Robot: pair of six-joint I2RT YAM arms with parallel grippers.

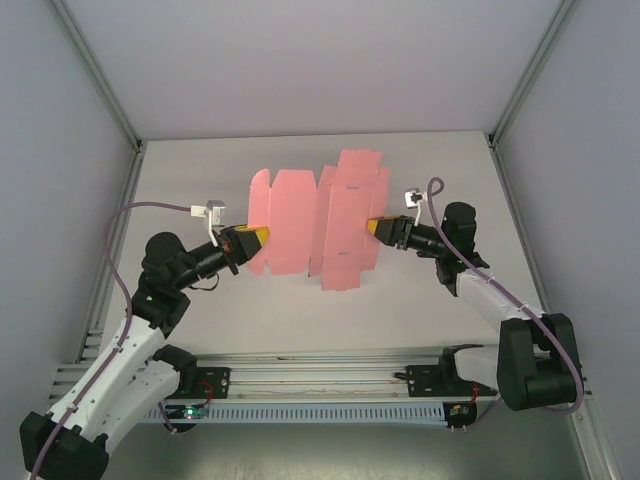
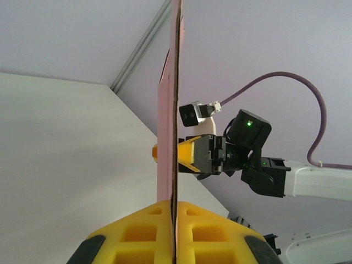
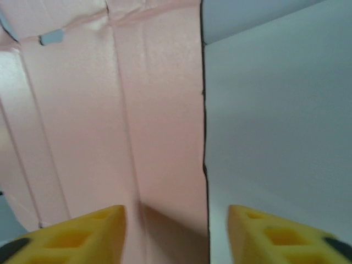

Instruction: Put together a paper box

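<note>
The paper box is a flat pink die-cut sheet (image 1: 315,220) with flaps and tabs, held up off the white table (image 1: 180,180). My left gripper (image 1: 255,238) is shut on its left edge. In the left wrist view the sheet (image 2: 167,137) stands edge-on, pinched between the yellow fingers of the left gripper (image 2: 173,223). My right gripper (image 1: 377,226) is at the sheet's right side, open. In the right wrist view the creased pink sheet (image 3: 110,110) fills the left half, and its dark edge runs down between the spread fingers of the right gripper (image 3: 176,231). From the left wrist, the right gripper (image 2: 175,154) straddles the sheet.
Grey walls and aluminium corner posts (image 1: 105,85) enclose the table. A slotted rail (image 1: 320,380) with the arm bases runs along the near edge. Purple cables (image 1: 150,207) loop from both wrists. Bare table lies behind the sheet and in front of it.
</note>
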